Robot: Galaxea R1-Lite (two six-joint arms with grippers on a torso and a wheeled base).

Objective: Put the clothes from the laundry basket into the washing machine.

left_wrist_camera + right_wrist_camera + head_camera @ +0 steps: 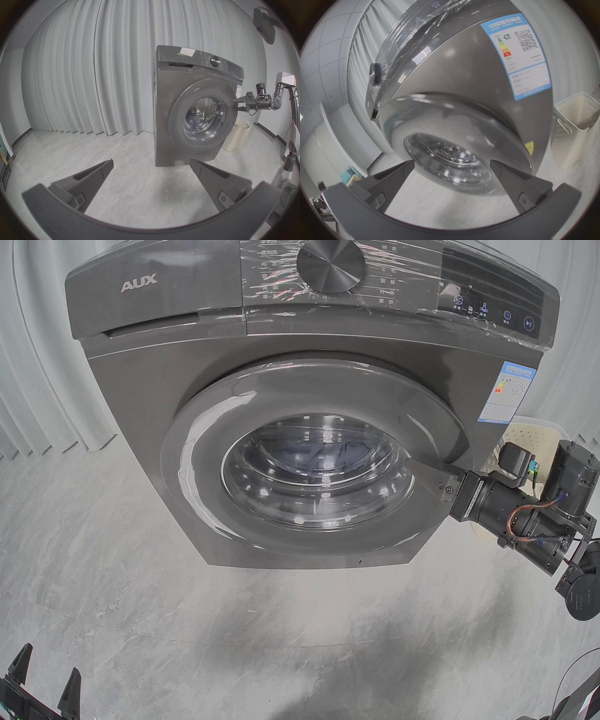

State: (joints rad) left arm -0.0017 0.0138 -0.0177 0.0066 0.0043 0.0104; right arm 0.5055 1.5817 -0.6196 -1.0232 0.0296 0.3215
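The clothes were my concern. A dark, bluish bundle (319, 455) lay behind the glass in the middle of the head view, and I took it for laundry already in the drum, though reflections kept me from being sure. The laundry basket (531, 434), cream and perforated, stood on the floor (250, 627) at the right edge of that view, tucked just beside the washing machine (156, 384) and half hidden by it, so I could not see whether anything was left inside. It made sense there: close to the drum, yet out of the door's swing. The round door (206, 446) sat shut against the front panel, so nothing more could go in until it opened. That, I judged, was why my right claw (437, 474) was at the door's right rim, where the latch side seemed to be. Its fingers were spread and held nothing, one of them lying over the rim's recess. Whether it touched the door I could not tell. My left claw (47, 671) hung low in the bottom-left corner, also spread and empty, well away from the machine, probably so it would not block the door.
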